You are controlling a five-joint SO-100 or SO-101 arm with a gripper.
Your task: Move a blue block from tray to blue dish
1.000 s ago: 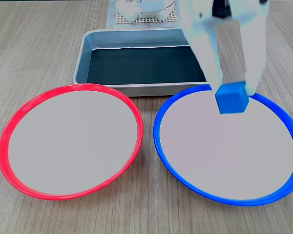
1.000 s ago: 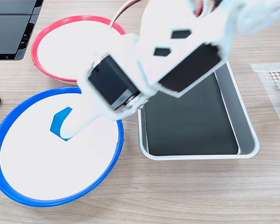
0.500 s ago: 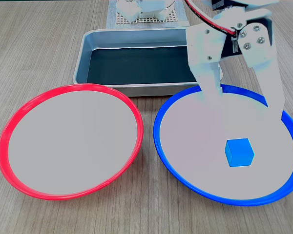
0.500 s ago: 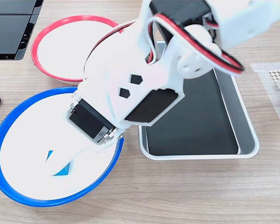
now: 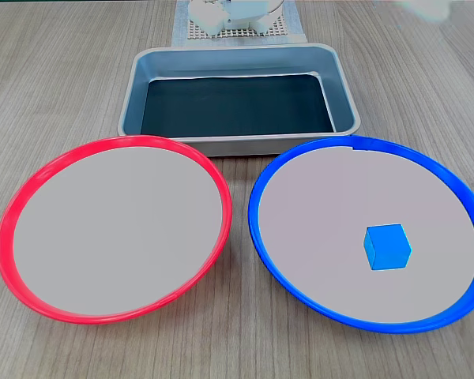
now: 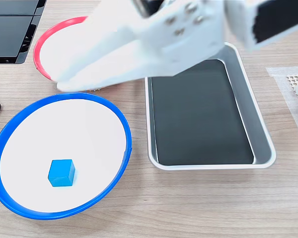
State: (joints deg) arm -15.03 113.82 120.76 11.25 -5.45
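Fixed views, blue block (image 5: 387, 247) inside blue dish (image 5: 268, 237) rim, blurred jaws, state unclear.

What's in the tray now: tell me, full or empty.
Empty: the tray shows only its bare dark bottom in both fixed views.

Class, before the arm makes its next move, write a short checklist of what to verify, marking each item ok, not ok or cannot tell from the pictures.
1. Blue block lies inside the blue dish: ok, on the pale flat centre in both fixed views.
2. Block free of the gripper: ok, the blurred fingers are well apart from it.
3. Tray holds no other block: ok, its dark bottom is bare.
4. Red dish holds nothing: ok in a fixed view; partly covered by the arm in the other.
5. Gripper open or shut: cannot tell, motion blur hides the jaws.
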